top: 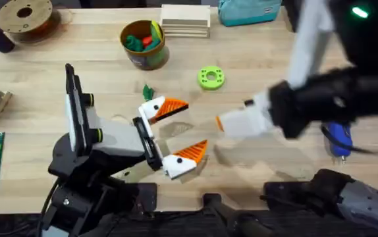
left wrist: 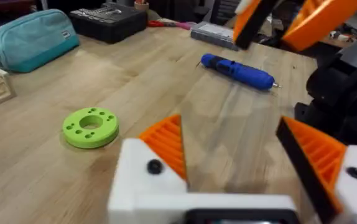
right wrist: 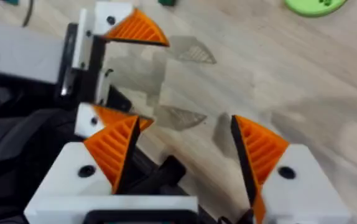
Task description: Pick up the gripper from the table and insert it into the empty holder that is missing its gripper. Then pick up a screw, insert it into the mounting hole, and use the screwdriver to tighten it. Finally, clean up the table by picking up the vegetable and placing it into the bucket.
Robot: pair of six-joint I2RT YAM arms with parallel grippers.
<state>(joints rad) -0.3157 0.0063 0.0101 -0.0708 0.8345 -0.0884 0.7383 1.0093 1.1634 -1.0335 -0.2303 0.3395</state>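
overhead above table [top: 255, 178], wrists close

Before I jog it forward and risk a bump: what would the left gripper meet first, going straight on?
Probably the right gripper: it is close ahead of the open left gripper, then the blue cylindrical screwdriver farther on.

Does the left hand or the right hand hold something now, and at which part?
Nothing is held. The left hand and the right hand are both open, with bare table between their fingers.

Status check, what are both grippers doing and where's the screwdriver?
Left gripper open, empty. Right gripper open, empty, facing it. Screwdriver flat on table by right arm. Vegetable not yet in bucket.
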